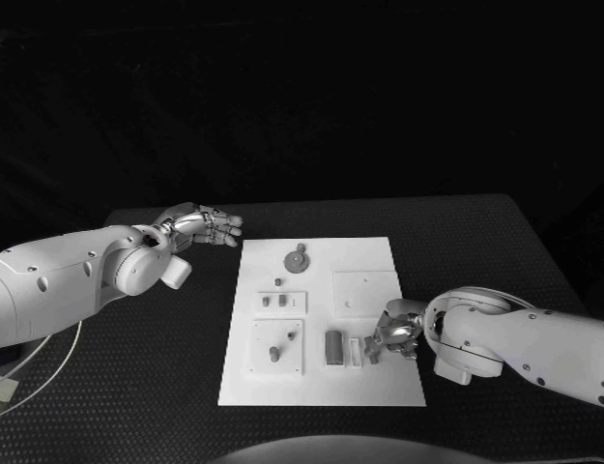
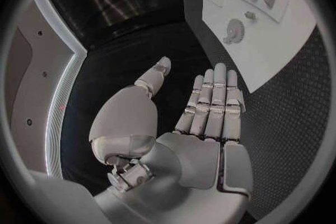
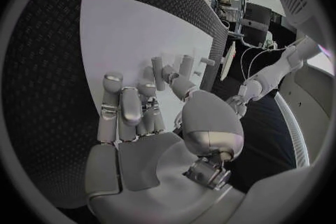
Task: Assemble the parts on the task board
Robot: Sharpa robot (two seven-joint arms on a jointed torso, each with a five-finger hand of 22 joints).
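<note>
While your right hand (image 1: 393,340) works low on the task board (image 1: 358,256), head view puts it at the upright parts (image 1: 335,348), grasp unclear | left wrist: left hand (image 2: 203,123) flat, spread, holding nothing, beside board, gear (image 2: 233,30) untouched | right wrist: fingers (image 3: 129,106) curled, cannot tell if holding | step: picking part; next confirm pinch, lift straight.

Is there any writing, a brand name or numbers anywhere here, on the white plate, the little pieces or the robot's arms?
None can be read.
The task board shows only raised shapes and parts, such as the gear-like round part; no print shows on it.
The left hand and the right hand bear no visible lettering.
The black table carries only a woven pattern.
</note>
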